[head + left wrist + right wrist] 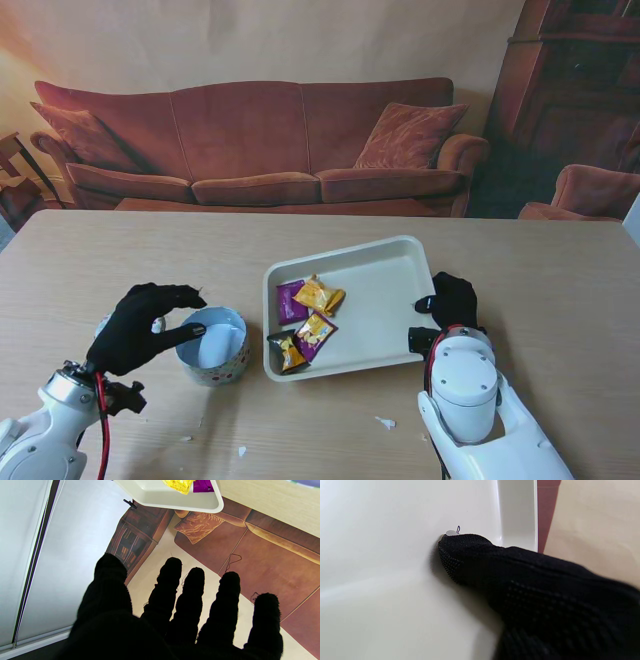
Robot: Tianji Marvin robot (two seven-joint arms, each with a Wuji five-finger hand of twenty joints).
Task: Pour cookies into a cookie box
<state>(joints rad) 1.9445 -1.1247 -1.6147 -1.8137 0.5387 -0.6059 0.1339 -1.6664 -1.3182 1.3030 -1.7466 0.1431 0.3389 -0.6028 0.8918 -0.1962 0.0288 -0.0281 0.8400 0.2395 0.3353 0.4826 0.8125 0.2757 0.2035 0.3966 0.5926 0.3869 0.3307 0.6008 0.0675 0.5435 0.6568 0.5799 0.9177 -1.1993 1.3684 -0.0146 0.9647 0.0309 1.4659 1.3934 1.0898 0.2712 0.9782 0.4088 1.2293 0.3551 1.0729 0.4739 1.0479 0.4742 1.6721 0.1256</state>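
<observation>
Cookies (pixel 308 322) in glossy yellow, purple and dark wrappers lie bunched in the left, nearer part of a shallow cream plastic tray (pixel 385 262) with rounded corners, held above the pale wood-grain worktop (pixel 560 300). Just left of the tray stands the cookie box (pixel 213 346), a short round tin with a patterned wall and a pale inside, holding no cookies. The left robot hand (pixel 140 322), in a black knitted glove, hovers at the box's left rim, fingers spread and grasping nothing. The right robot hand (pixel 452 300) is clamped on the tray's right edge; the wrist view shows one knitted fingertip (pixel 460 552) pressed against the smooth inner wall.
</observation>
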